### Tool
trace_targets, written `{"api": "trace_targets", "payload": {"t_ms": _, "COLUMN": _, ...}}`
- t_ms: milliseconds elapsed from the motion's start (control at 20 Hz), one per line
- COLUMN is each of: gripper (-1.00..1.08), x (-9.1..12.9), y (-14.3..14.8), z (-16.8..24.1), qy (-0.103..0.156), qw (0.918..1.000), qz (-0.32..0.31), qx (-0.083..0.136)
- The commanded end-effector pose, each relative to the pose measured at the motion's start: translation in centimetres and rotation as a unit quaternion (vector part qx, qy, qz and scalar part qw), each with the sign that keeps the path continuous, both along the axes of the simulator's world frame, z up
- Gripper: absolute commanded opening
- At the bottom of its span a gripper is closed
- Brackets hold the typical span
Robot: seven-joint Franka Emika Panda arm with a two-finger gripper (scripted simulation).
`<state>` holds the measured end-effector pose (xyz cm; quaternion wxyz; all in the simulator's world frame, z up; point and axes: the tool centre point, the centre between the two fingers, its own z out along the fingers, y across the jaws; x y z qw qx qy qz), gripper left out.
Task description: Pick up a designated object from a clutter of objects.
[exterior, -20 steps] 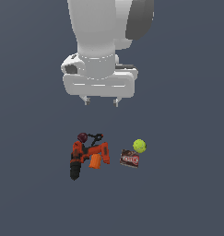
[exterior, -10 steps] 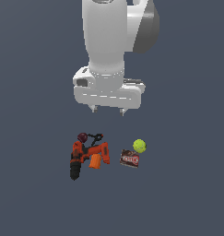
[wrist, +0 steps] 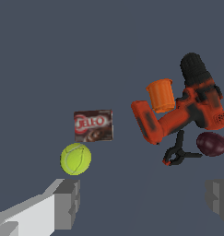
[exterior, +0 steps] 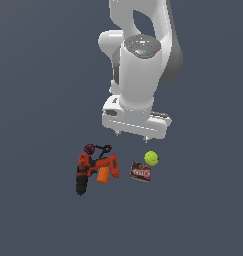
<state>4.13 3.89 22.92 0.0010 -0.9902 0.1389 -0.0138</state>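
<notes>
The fingers (wrist: pixel 67 203) stood wide apart and empty above the worktop (exterior: pixel 38 100); the yellow-green ball (wrist: pixel 75 158) lay just ahead of one finger, beside the brown packet (wrist: pixel 93 125). It looked light, fuzzy and slightly springy; best pinched across its widest middle.

- One yellow-green ball (wrist: pixel 75 158)
- One dark red ball (wrist: pixel 212 144)
- One brown packet (wrist: pixel 93 125)
- One power drill (wrist: pixel 185 109)
- One orange cup (wrist: pixel 160 95)
- One black clamp (wrist: pixel 178 154)

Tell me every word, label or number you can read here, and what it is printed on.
"JELL-O": white letters on a red patch on the brown packet.
The same packet in the exterior view: print too small to read.
A small mark on the power drill: too blurred to read.
Nothing else carries readable text.
</notes>
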Motion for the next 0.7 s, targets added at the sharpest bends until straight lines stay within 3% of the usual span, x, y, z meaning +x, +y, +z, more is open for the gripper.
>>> {"api": "trace_targets", "payload": {"t_ms": 0, "gripper": 1.00, "x": 0.2, "y": 1.5, "z": -1.9, "qy": 0.002, "qw": 0.9998, "qz": -0.018, "qx": 0.000}}
{"api": "trace_targets", "payload": {"t_ms": 650, "gripper": 1.00, "x": -0.3, "y": 8.5, "z": -10.9, "qy": 0.010, "qw": 0.9949, "qz": -0.100, "qx": 0.002}}
